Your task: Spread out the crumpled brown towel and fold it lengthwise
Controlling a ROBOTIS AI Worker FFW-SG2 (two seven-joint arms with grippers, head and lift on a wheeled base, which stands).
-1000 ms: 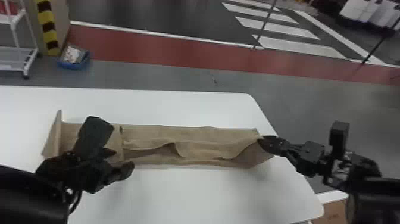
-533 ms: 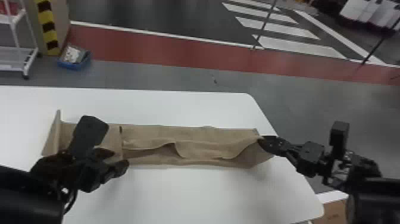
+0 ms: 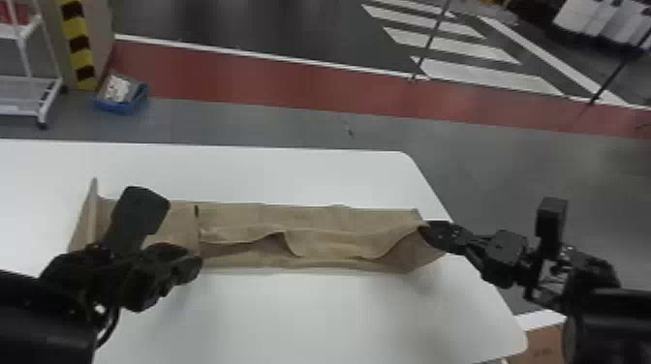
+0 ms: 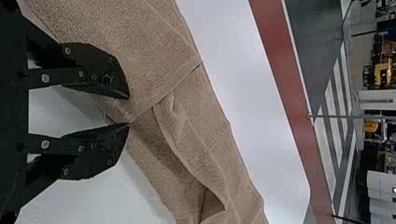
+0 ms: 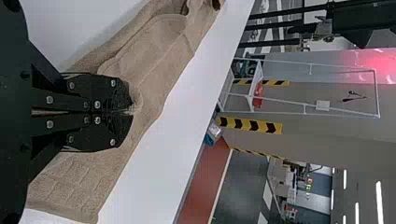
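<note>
The brown towel (image 3: pixel 310 237) lies as a long strip across the table, with a raised wavy fold along its near side and a flap standing up at its left end. My left gripper (image 3: pixel 191 264) is at the towel's near edge toward the left. In the left wrist view, the left gripper (image 4: pixel 130 111) has its fingers apart beside a layered corner of the towel (image 4: pixel 177 107). At the strip's right end is my right gripper (image 3: pixel 426 230). The right wrist view shows the right gripper (image 5: pixel 133 111) closed on a pinch of the towel (image 5: pixel 159 60).
The white table (image 3: pixel 310 314) has a rounded far right corner and its right edge runs beneath my right arm. Beyond it on the floor are a blue bin (image 3: pixel 121 97) and a white rack (image 3: pixel 29 92). A cardboard box (image 3: pixel 542 343) sits at the lower right.
My left gripper has shifted slightly left along the towel's near edge and then stays nearly in place. The right gripper and the towel look unchanged.
</note>
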